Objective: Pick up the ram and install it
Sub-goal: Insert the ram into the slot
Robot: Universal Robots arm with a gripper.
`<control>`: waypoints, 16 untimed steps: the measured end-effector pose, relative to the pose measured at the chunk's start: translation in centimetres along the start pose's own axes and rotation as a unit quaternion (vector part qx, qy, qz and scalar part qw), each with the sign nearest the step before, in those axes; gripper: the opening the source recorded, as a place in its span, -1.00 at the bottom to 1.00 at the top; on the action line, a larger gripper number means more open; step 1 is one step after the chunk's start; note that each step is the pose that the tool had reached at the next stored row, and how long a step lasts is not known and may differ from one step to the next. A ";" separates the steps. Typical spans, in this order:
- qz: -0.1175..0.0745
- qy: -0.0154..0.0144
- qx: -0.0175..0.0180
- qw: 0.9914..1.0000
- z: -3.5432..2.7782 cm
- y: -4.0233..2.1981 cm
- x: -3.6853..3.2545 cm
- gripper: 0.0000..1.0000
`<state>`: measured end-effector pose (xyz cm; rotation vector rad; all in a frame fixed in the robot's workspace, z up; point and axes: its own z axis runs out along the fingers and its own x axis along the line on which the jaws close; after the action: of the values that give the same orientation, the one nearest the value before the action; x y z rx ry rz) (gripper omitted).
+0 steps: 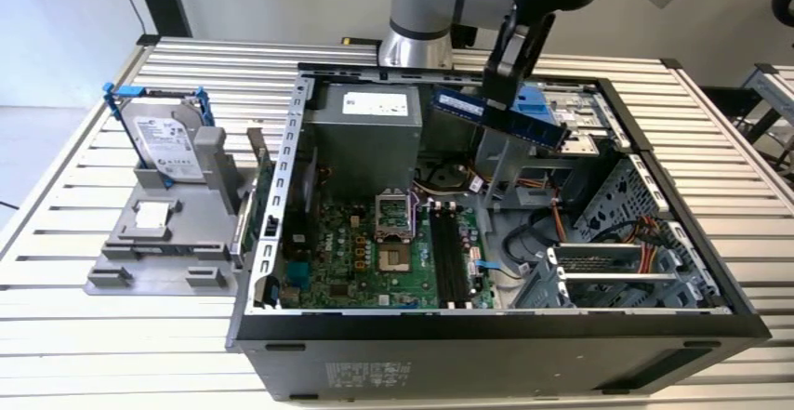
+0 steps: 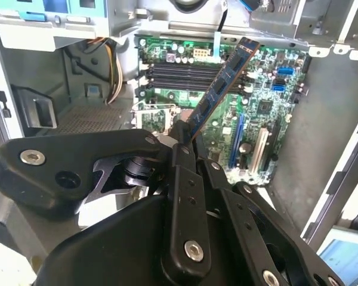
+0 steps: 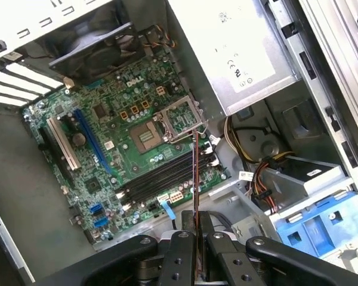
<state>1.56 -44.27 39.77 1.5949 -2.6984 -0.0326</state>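
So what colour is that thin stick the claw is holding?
The thin, narrow circuit-board stick is blue with black chips, clearest in the exterior view.

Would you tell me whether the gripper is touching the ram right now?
Touching: in the second wrist view the ram rises clamped between the fingers of the gripper.
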 end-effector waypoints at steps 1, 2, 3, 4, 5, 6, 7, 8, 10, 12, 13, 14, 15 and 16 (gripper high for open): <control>0.002 0.000 0.000 1.000 0.00 -0.01 0.00 -1.00; 0.005 0.000 0.000 1.000 0.00 -0.02 0.00 -1.00; 0.007 0.000 0.000 1.000 0.00 -0.03 0.00 -1.00; 0.009 0.000 0.000 1.000 0.00 -0.04 0.01 -1.00; 0.011 0.000 0.000 1.000 0.00 -0.05 0.01 -1.00; 0.013 0.000 0.000 1.000 0.00 -0.05 0.02 -1.00; 0.016 0.000 0.000 1.000 0.00 -0.06 0.02 -1.00; 0.018 0.000 0.000 1.000 0.00 -0.06 0.03 -1.00; 0.024 -0.001 0.000 1.000 0.00 -0.07 0.04 -1.00; 0.030 -0.001 0.000 1.000 0.00 -0.08 0.05 -1.00; 0.032 -0.001 0.000 0.999 0.00 -0.08 0.05 -1.00; 0.035 -0.001 0.000 0.999 0.00 -0.08 0.05 -1.00; 0.038 -0.001 0.000 0.999 0.00 -0.08 0.06 -1.00; 0.042 -0.001 0.000 0.999 0.00 -0.08 0.06 -1.00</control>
<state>1.60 -44.36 39.77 1.4816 -2.7632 -0.0331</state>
